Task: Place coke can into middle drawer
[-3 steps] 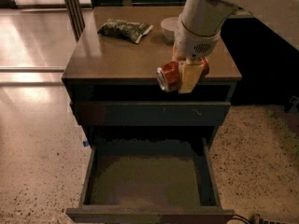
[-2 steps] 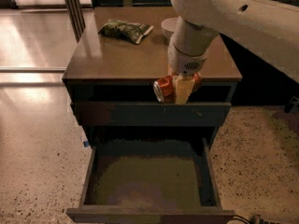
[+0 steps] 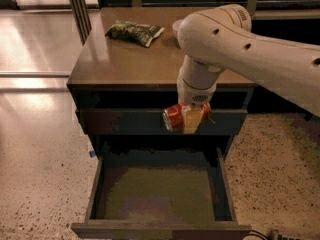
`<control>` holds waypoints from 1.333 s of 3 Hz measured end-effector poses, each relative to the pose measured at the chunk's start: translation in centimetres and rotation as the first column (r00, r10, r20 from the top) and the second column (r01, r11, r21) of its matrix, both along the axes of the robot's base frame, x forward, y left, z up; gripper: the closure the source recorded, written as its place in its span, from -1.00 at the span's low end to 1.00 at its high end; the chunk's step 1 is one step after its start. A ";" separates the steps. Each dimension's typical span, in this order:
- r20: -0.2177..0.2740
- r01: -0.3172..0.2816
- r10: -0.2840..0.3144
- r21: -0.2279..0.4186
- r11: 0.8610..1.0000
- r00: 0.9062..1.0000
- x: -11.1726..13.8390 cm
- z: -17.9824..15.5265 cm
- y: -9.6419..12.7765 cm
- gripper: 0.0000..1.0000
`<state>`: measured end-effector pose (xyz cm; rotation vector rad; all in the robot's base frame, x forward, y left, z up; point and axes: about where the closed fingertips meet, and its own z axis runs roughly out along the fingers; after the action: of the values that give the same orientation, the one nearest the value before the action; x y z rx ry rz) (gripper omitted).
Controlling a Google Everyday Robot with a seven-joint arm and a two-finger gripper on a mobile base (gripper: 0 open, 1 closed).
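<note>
The red coke can (image 3: 174,118) lies on its side in my gripper (image 3: 190,119), its silver end facing left. My gripper hangs from the white arm in front of the cabinet, shut on the can, above the back part of the open middle drawer (image 3: 160,194). The drawer is pulled out, dark grey with an olive-brown floor, and nothing lies in it.
A green snack bag (image 3: 134,32) lies on the cabinet top (image 3: 120,64) at the back left. A small white bowl (image 3: 177,26) is mostly hidden behind my arm. The closed top drawer front (image 3: 125,121) is behind the can. Speckled floor lies on both sides.
My arm has moved almost straight down, carrying the can from above the cabinet top's front edge to a spot in front of the top drawer, over the open drawer.
</note>
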<state>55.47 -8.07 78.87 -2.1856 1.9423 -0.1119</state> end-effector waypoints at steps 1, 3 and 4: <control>-0.019 0.049 -0.048 0.063 0.997 0.999 -0.5 -1.6 -0.6 1.00; -0.240 0.209 -0.168 0.158 0.965 0.956 -8.5 -15.2 -3.0 1.00; -0.240 0.210 -0.168 0.158 0.965 0.956 -8.5 -15.2 -3.0 1.00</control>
<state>46.93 -11.12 63.66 -1.9632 2.1835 0.2862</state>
